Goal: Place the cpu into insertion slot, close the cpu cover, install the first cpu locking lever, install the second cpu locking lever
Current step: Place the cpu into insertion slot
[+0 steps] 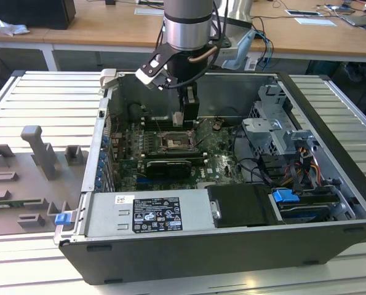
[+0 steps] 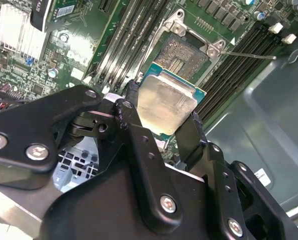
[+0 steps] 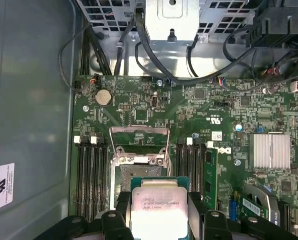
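We see the cpu [image 2: 166,107] with a pale silvery-beige face and a green rim, flanked by matte black fingers [image 2: 189,137]. The motherboard [image 3: 138,107] is dark green, speckled with small silver and black parts. Its heatsink [image 3: 271,150] is bright silver and finely ribbed. The cpu cover [image 3: 166,145] is silvery grey. The computer case [image 1: 232,258] is black outside and grey within, on a pale grey ribbed bench [image 1: 35,92].

This is a robotics lab or test workshop. In the exterior view an opened computer case [image 1: 189,246] lies on a slatted metal counter [image 1: 41,98], with grey moulded fixture blocks [image 1: 38,150] at nine o'clock from it. An industrial robot arm [image 1: 186,24] hangs over the case. In the second wrist view its hand [image 2: 163,111] pinches a cpu [image 2: 169,100] above the bare motherboard [image 2: 78,45]. At twelve o'clock beyond the case, wooden counters [image 1: 109,24] carry cables [image 1: 264,38] and papers [image 1: 315,20].
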`<state>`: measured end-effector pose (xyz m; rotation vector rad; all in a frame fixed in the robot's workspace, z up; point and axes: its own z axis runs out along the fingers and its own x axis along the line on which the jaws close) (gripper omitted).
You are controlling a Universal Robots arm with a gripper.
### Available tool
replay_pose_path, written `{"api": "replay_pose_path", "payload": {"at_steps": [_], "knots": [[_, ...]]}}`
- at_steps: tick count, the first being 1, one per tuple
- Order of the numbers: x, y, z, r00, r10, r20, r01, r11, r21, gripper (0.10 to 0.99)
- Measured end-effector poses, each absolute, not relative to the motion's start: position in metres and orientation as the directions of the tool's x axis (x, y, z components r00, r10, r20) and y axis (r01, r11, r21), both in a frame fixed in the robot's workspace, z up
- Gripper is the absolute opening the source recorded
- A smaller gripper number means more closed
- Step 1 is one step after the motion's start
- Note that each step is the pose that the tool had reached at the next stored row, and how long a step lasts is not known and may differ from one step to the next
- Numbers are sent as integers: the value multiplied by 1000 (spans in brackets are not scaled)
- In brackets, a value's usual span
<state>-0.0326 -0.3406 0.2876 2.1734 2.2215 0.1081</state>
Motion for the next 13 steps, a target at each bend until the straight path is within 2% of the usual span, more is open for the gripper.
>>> {"api": "replay_pose_path", "payload": {"at_steps": [13], "knots": [[-33, -341, 280, -23, 999, 26, 997, 21, 72, 541]]}}
